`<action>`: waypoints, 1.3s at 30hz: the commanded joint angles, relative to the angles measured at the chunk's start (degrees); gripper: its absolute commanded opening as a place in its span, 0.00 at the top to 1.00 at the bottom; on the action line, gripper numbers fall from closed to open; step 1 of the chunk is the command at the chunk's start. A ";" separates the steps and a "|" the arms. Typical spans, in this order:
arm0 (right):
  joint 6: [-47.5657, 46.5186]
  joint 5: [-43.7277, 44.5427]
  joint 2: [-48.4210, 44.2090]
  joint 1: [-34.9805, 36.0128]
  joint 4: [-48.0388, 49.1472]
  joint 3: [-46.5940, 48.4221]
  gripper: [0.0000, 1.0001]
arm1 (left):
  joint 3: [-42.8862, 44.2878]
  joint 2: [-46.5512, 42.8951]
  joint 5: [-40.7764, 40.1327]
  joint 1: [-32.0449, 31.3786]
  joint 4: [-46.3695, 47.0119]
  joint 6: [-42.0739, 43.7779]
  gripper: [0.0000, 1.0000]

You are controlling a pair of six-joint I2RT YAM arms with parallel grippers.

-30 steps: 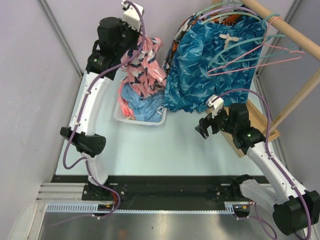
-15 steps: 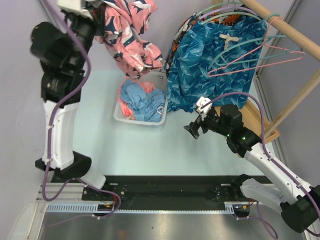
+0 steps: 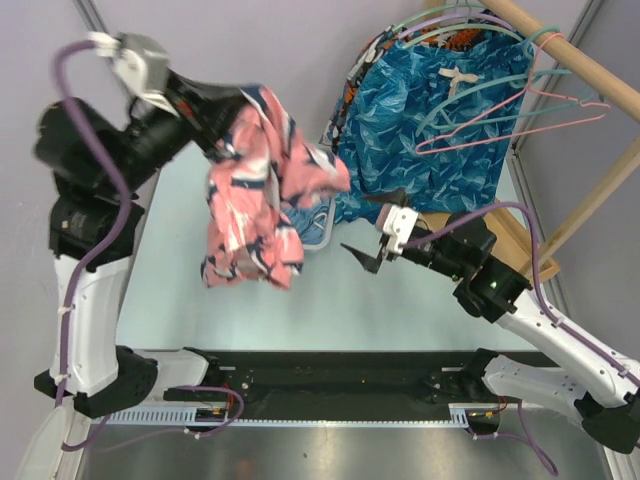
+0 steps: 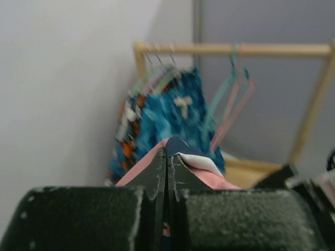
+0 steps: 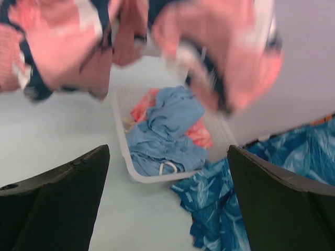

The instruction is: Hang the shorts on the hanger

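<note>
My left gripper [image 3: 216,138] is shut on the coral-pink shorts [image 3: 262,190] and holds them in the air over the table's left middle, where they hang down crumpled. In the left wrist view the jaws [image 4: 167,155] are pressed together on the pink fabric [image 4: 212,177]. The pink hanger [image 3: 535,118] hangs on the wooden rail at the back right and also shows in the left wrist view [image 4: 234,111]. My right gripper [image 3: 368,230] is open and empty, just right of the shorts. In the right wrist view [image 5: 167,178] the shorts [image 5: 52,42] hang blurred above it.
A white basket [image 5: 123,152] with a plain light-blue garment [image 5: 167,130] sits behind the shorts. Blue leaf-print shorts [image 3: 430,130] hang from teal hangers [image 3: 445,110] on the wooden rail [image 3: 560,45]. The rack's wooden base [image 3: 520,245] stands at the right.
My left arm has swung the shorts from the back left up and toward the front over the table. My right gripper has moved left toward them.
</note>
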 commanded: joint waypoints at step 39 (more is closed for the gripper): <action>-73.93 -2.58 25.27 10.82 -29.93 -1.90 0.08 | -14.52 33.25 32.70 -8.31 -24.80 17.02 0.28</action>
